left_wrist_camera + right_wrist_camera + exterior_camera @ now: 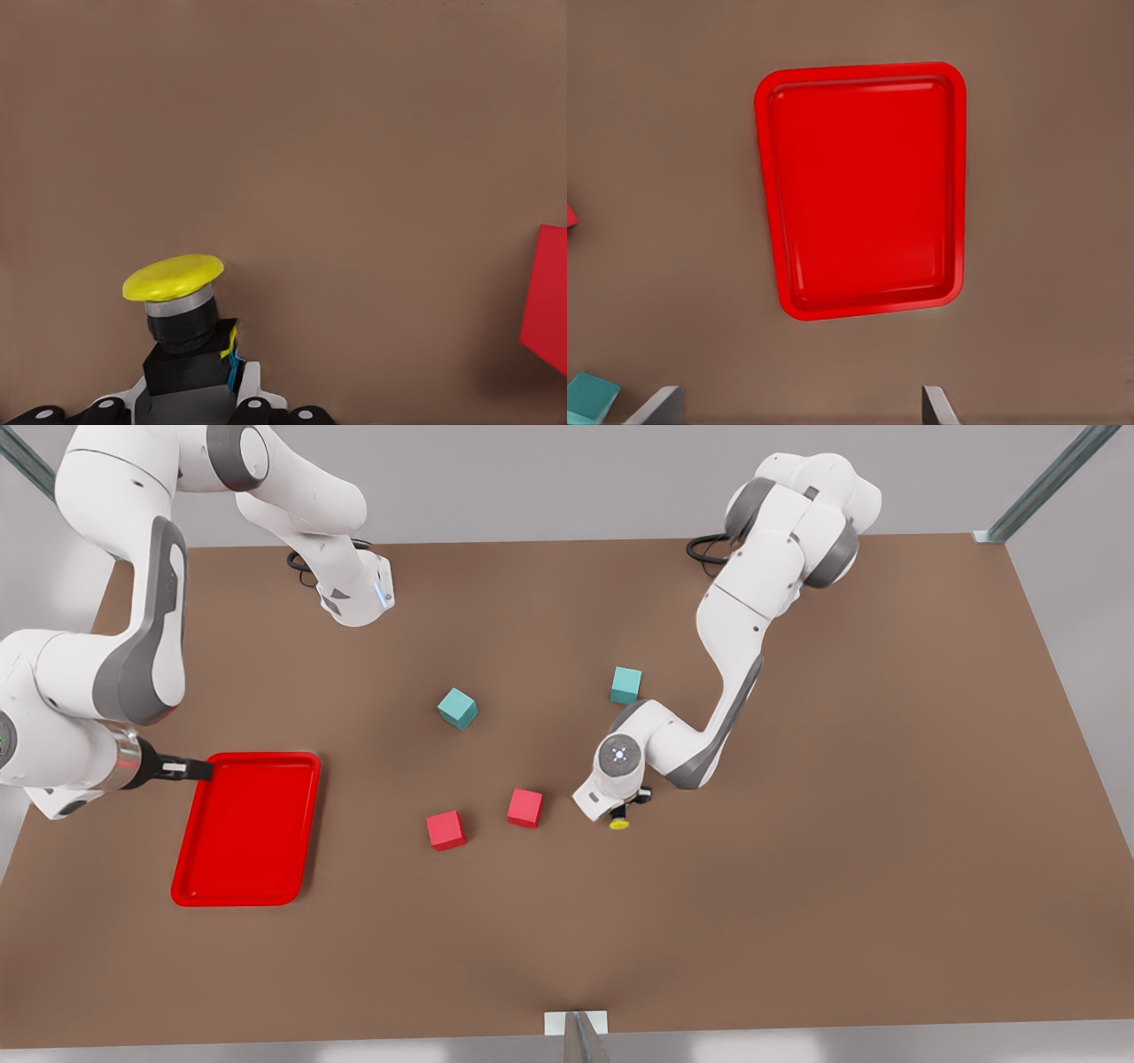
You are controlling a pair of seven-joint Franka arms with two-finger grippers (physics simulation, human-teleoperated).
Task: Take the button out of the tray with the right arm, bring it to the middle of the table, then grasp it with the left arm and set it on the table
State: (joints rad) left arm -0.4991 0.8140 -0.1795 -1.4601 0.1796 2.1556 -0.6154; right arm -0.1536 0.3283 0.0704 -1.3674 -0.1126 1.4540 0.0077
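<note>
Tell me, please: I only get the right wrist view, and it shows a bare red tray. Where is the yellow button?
Observer: The button is near the middle of the table, with the left arm holding it, jaws shut on its dark body.
Operator: What's lying near it?
Observer: Two red cubes sit beside it, toward the front view's left.
Operator: And the arm my camera rides on?
Observer: The right arm waits at the front view's left, its jaws over the tray rim's far corner.
</note>
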